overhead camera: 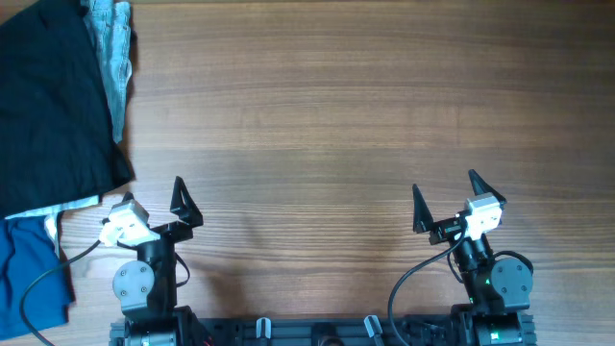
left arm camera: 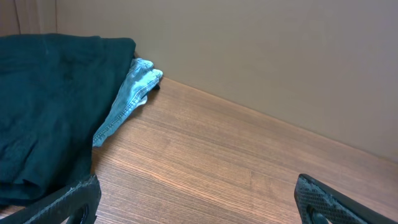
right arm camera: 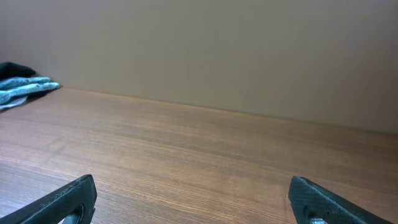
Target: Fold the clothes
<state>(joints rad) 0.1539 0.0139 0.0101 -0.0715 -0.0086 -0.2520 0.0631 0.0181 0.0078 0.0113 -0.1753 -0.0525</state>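
Overhead, the black shorts (overhead camera: pixel 53 96) lie at the far left corner of the table (overhead camera: pixel 336 115), partly cut off by the picture's edge, with a thin pale strip (overhead camera: pixel 58 206) showing along their near hem. Denim shorts (overhead camera: pixel 113 48) stick out from under their right side, touching them. A blue garment (overhead camera: pixel 34 269) lies just nearer the robot, its top edge meeting the pale strip.

Left gripper (overhead camera: pixel 152 200) sits near the table's front edge, just right of the shorts' near corner and apart from the cloth; its fingers are spread wide and hold nothing. Right gripper (overhead camera: pixel 449 197) is well apart on the other side, also spread wide and bare.

Left wrist view shows the shorts (left arm camera: pixel 50 106) bunched in soft folds at the left, the denim (left arm camera: pixel 127 96) trailing from beneath them toward the wall (left arm camera: pixel 280 56), and both fingertips of the gripper (left arm camera: pixel 199 205) far apart over wood. Right wrist view shows its gripper (right arm camera: pixel 196 202) likewise parted, with the denim (right arm camera: pixel 25 87) far off at the left edge
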